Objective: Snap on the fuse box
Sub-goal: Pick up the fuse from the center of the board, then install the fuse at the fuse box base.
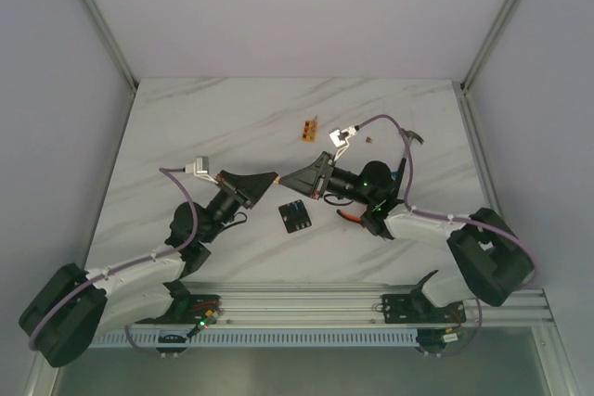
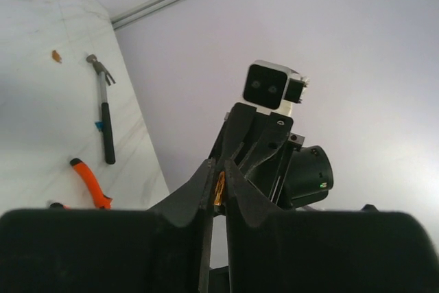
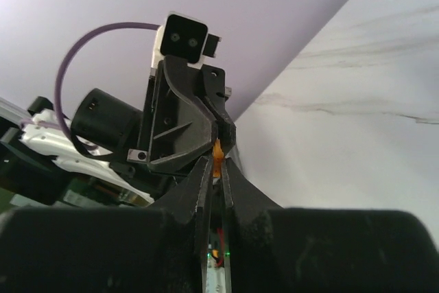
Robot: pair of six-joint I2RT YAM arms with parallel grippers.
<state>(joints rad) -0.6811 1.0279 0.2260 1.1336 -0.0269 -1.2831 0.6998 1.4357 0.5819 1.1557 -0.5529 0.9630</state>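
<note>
A small orange plastic piece [image 3: 218,150] is gripped jointly by left claw [image 2: 218,178] and right claw [image 3: 218,169]: handover judged. The black squarish plastic fuse box [image 1: 295,217] lies untouched; one release is needed next.

Your left arm [image 1: 139,271] reaches from its base up and to the right. It ends left of and beyond the fuse box [image 1: 295,217], with its wrist pointing right. Your right arm [image 1: 436,224] folds back from its base and runs leftward, right of and beyond the fuse box. The left gripper [image 1: 275,177] and right gripper [image 1: 287,183] meet tip to tip just beyond the fuse box. Both are level and held off the surface. Each wrist view shows your fingers drawn almost together, with a small orange piece [image 2: 219,190] pinched at the tips. The opposite gripper faces yours head-on, with its camera above it.
</note>
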